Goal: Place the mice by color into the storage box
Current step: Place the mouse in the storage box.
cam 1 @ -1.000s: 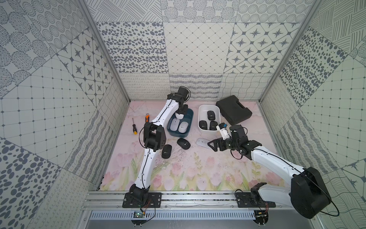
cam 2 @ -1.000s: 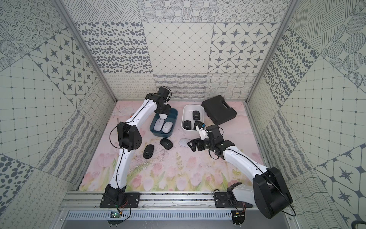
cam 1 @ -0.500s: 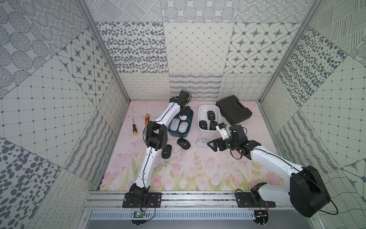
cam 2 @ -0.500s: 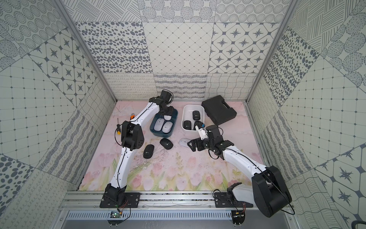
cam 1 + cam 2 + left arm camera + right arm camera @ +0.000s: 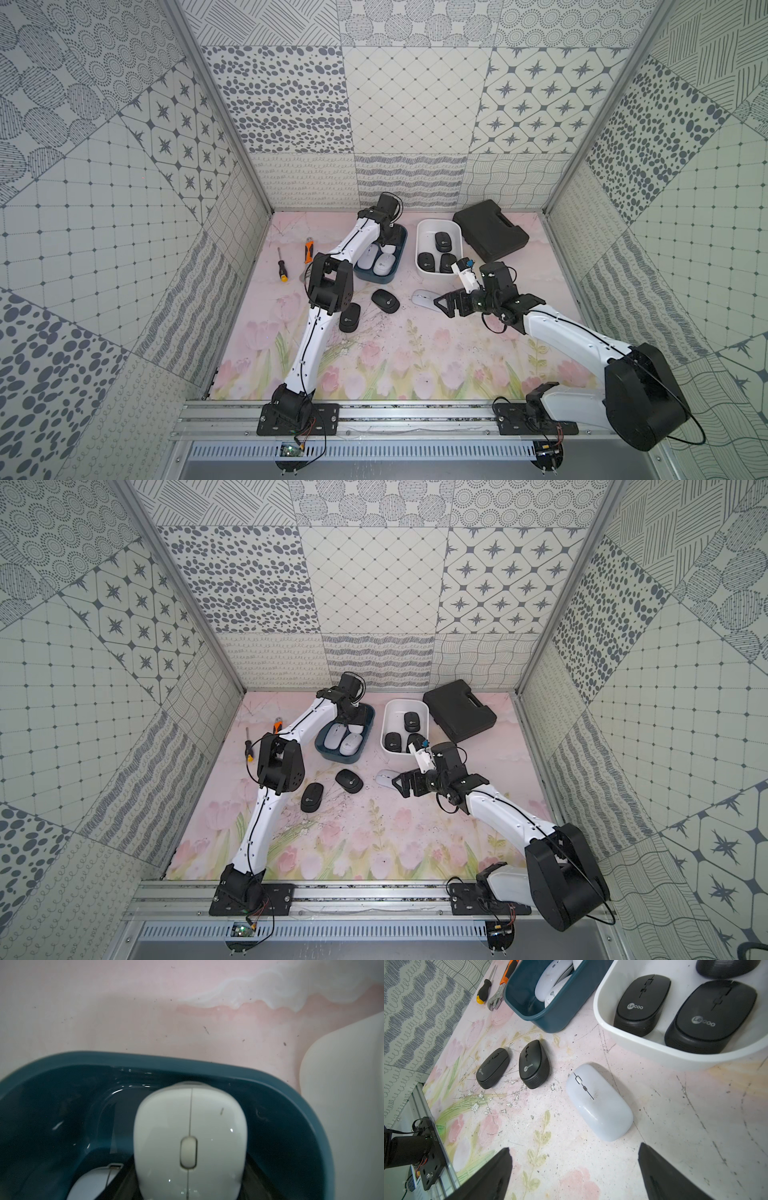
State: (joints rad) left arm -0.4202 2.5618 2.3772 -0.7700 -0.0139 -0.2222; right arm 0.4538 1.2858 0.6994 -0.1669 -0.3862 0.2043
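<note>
Left claw (image 5: 388,243) grips a white mouse (image 5: 190,1136) inside the teal bin (image 5: 291,1093), plain only in the left wrist view. Right claw (image 5: 574,1147), wide, hovers near a loose white mouse (image 5: 600,1103) on the surface (image 5: 675,1126), just ahead.

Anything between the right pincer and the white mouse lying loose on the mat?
Nothing visible. In the right wrist view the right pincer stands open, only bare mat between it and the loose white mouse. The nearest black mouse lies off to one side, the white bin beyond the mouse.
</note>
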